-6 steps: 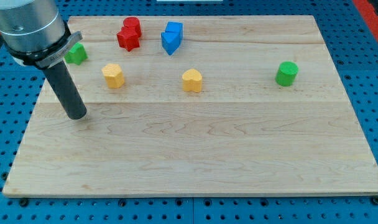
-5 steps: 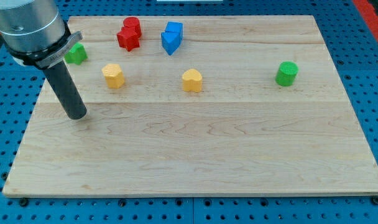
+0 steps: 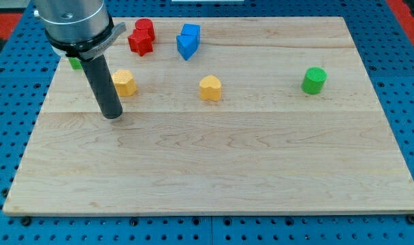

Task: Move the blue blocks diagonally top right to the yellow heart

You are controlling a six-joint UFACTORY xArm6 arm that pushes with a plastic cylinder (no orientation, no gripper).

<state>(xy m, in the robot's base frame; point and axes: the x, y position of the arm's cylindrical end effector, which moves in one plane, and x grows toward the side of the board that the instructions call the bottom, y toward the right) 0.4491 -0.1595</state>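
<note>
Your tip [image 3: 113, 114] down on the board [image 3: 214, 177], holding nothing, just below-left of a yellow block [image 3: 124, 82], blue blocks [image 3: 188, 39] touching, up-left of the yellow heart [image 3: 210, 88]

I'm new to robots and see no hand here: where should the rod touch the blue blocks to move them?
It can only push. The blue blocks sit up-left of the yellow heart, so my tip, now far to their lower left, would likely best meet their left face and push rightward.
</note>
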